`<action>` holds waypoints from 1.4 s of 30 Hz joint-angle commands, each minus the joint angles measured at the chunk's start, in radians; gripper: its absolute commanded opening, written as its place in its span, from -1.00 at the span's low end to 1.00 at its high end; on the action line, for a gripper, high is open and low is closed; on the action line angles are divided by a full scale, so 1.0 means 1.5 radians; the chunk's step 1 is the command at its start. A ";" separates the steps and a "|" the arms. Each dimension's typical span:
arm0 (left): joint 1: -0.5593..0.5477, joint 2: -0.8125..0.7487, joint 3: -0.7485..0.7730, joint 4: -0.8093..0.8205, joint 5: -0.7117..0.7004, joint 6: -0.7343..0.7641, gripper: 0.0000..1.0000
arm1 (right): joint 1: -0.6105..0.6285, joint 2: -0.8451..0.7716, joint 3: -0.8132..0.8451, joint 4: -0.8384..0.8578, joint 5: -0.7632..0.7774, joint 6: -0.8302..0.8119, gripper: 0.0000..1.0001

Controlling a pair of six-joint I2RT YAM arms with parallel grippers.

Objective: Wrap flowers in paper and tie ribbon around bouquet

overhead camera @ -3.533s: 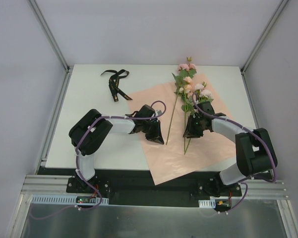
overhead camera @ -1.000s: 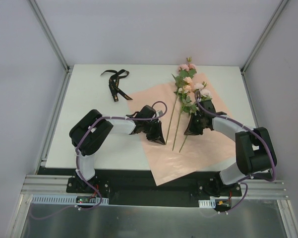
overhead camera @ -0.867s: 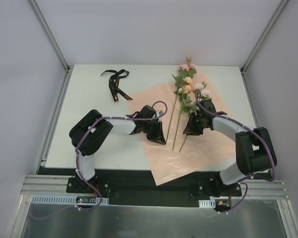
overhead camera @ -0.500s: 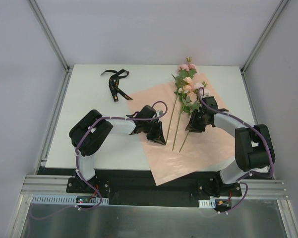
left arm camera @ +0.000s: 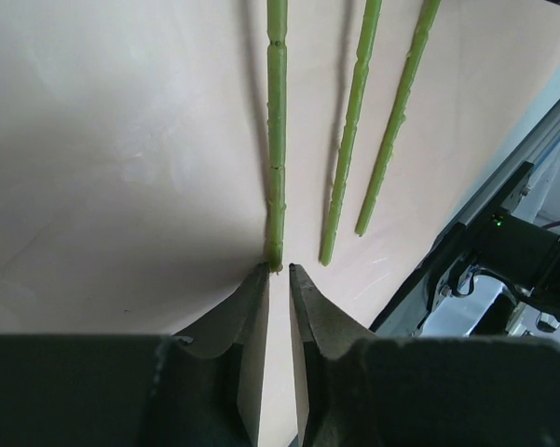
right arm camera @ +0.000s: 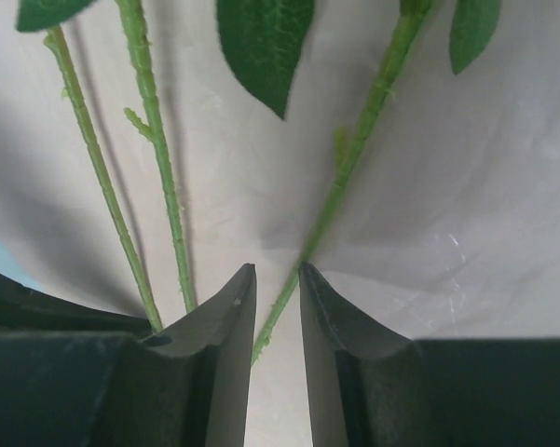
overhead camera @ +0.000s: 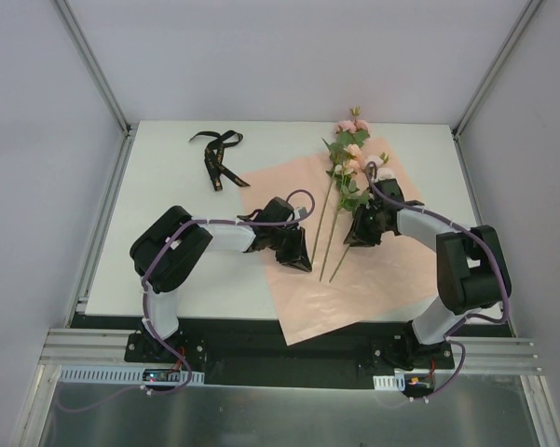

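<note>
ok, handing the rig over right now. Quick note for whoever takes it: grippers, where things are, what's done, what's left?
Left gripper: open a crack, empty, tips at the cut end of one stalk, over the paper.
Right gripper: slightly open, one stalk runs between the jaws, not clamped.
Flowers: three stems side by side on the flat paper, blossoms at the far end.
Ribbon: loose on the table, far left, off the paper.
Done: stems laid on the paper.
To do: roll the paper around them, then tie the ribbon.
</note>
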 commanded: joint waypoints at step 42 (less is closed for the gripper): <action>0.031 0.051 0.056 -0.072 -0.105 0.065 -0.93 | -0.171 0.057 0.070 -0.139 0.170 -0.013 -0.10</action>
